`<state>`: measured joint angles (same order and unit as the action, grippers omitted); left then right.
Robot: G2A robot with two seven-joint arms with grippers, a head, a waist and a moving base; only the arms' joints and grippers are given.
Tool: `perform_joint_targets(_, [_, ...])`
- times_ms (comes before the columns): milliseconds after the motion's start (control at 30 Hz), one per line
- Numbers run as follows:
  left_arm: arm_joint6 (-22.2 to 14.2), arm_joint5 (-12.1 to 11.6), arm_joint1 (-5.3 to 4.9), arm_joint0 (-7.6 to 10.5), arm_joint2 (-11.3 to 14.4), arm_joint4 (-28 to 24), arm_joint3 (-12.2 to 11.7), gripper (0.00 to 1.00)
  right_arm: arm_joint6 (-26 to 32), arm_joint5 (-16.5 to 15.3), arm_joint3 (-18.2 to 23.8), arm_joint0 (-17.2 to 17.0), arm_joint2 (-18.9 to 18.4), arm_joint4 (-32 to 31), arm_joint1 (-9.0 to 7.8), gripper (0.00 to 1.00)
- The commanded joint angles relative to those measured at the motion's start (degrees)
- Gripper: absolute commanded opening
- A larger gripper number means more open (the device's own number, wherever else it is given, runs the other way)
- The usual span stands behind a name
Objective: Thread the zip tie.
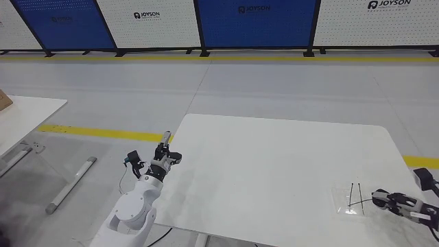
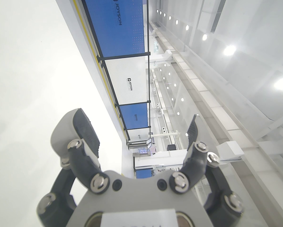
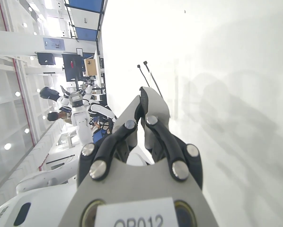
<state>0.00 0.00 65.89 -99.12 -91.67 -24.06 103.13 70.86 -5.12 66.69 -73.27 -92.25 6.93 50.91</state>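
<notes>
Robotics test hall.
Blue and white pegboard partitions, yellow floor lines, round ceiling lamps high overhead and another white robot beyond the surface.

Open surface: the white table lies bare from its left edge across the middle to the far right corner. A gripper can pass over this span in any direction.

Obstacles: all sit in the near right corner. Two zip ties lie side by side on a clear sheet. The right gripper, fingers closed together, sits at the sheet's right edge.

Access: the ties are open to approach from the left and from the far side. The right side is taken by the right gripper.

The left gripper, fingers spread wide, stands at the table's left edge, well apart from the ties, with bare surface between.
</notes>
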Motion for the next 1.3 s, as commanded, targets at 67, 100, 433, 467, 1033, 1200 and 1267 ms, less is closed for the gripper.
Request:
perform_joint_targets(67, [0.0, 0.0, 0.0, 0.0, 0.0, 0.0, 0.0, 1.0, 0.8, -1.0, 0.0, -1.2, -2.3, 5.5, -0.17, 0.0])
perform_joint_targets(100, [0.0, 0.0, 0.0, 0.0, 0.0, 0.0, 0.0, 1.0, 1.8, -1.5, 0.0, -1.7, -3.1, 7.6, -0.25, 0.0])
perform_joint_targets(433, [0.0, 0.0, 0.0, 0.0, 0.0, 0.0, 0.0, 1.0, 5.4, -2.3, -0.5, -2.9, -5.0, 13.2, -0.43, 0.0])
perform_joint_targets(467, [0.0, 0.0, 0.0, 0.0, 0.0, 0.0, 0.0, 1.0, 5.4, -2.3, -0.5, -2.9, -5.0, 13.2, -0.43, 0.0])
perform_joint_targets(1033, [0.0, 0.0, 0.0, 0.0, 0.0, 0.0, 0.0, 1.0, -14.7, -9.7, 19.3, -18.9, -5.9, 23.9, 1.66, 0.0])
perform_joint_targets(1200, [0.0, 0.0, 0.0, 0.0, 0.0, 0.0, 0.0, 1.0, -16.5, -9.2, 21.8, -20.4, -5.2, 23.3, 1.85, 0.0])
perform_joint_targets(1267, [0.0, 0.0, 0.0, 0.0, 0.0, 0.0, 0.0, 1.0, -16.5, -9.2, 21.8, -20.4, -5.2, 23.3, 1.85, 0.0])
